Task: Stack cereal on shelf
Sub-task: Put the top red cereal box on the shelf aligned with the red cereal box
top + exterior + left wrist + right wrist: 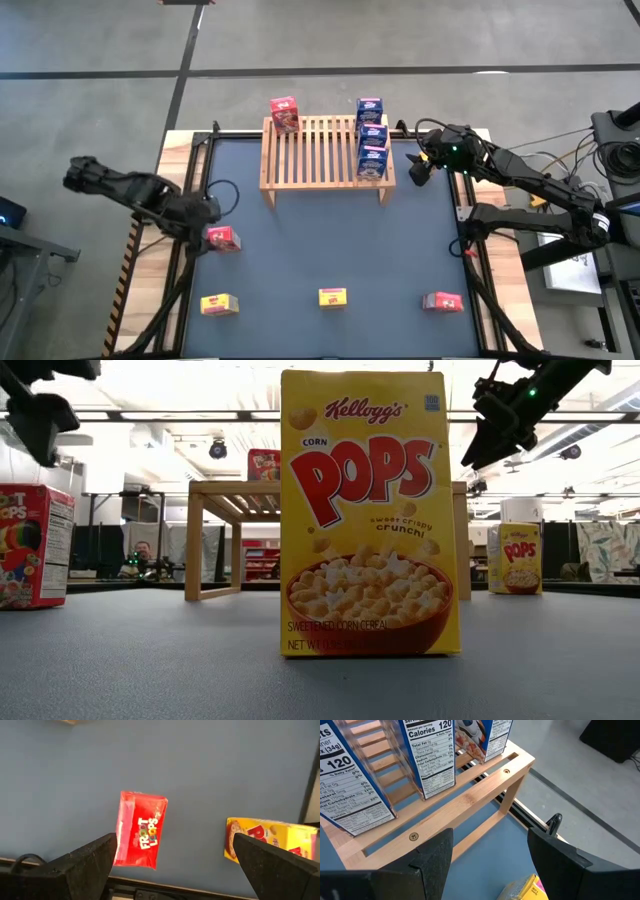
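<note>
The wooden shelf [325, 152] stands at the table's far middle. On its slats stand one red cereal box [284, 113] at the far left corner and three blue boxes [372, 137] in a row along the right end. My left gripper [207, 215] is open and hovers above a red box [140, 830] near the table's left edge, touching nothing. My right gripper [420, 167] is open, raised beside the shelf's right end [470, 800]. A yellow box [517, 558] stands on the table below it.
Two yellow boxes [219, 304] [333, 297] and a red box [442, 302] stand along the table's near edge. The middle of the blue mat [330, 230] is bare. Cables run along the table's left and right borders. A person sits far off in the room [145, 552].
</note>
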